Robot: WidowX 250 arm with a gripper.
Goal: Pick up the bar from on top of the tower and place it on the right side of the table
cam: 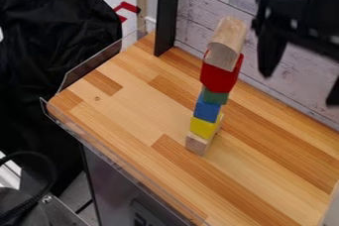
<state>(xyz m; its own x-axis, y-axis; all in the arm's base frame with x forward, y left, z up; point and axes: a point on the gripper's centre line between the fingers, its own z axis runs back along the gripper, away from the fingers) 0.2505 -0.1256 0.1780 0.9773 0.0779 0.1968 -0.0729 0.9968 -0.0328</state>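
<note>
Five small blocks make a slim column near the middle of the frame, and the bar [226, 44], a rounded piece of pale wood, lies on top of them. From the bottom up come a plain wood block [197, 143], a yellow block [203, 127], a blue block [207, 111], a green block [215, 96] and a red block [219, 77], directly under the bar. Being topmost, the bar has nothing piled on it, so it can probably come away without the stack being taken apart. The gripper [300, 90] is at the upper right of the frame, apart from the tower, its fingers spread and nothing between them; that spread would suit straddling the bar. The step in hand looks to be lining up for the grasp, with the task at its start. The next move likely calls for bringing the fingers to either side of the bar, closing gently and lifting straight up, since a sideways nudge could topple so narrow a stack. The bar's rounded surface may also let it roll or slip once set down on the right side of the table [268, 170].
</note>
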